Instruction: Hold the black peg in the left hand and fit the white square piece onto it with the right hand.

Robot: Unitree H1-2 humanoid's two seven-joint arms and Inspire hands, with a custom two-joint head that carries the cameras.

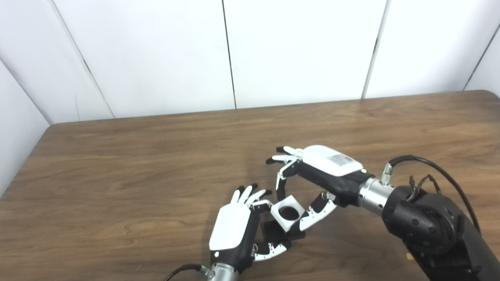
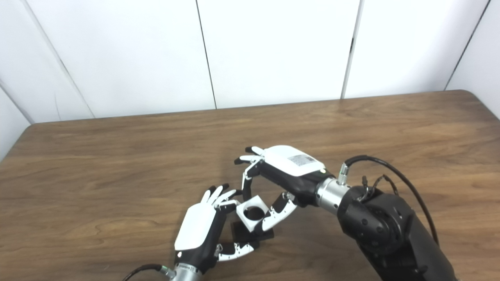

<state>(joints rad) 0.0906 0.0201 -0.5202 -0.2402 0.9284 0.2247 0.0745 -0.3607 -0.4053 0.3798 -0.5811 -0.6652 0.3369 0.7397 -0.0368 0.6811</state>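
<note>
Low on the table (image 1: pixel 117 164), right hand (image 1: pixel 312 171) pinching white square piece (image 1: pixel 288 212), left hand (image 2: pixel 203 226) gripping black peg (image 2: pixel 250 233).

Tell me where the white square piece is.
The white square piece is low at centre, between the left hand and right hand, above the black peg.

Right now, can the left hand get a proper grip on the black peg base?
Probably yes. The left hand sits right beside the black base, thumb under its near edge. The white square piece, pinched by the right hand, covers only the top.
</note>
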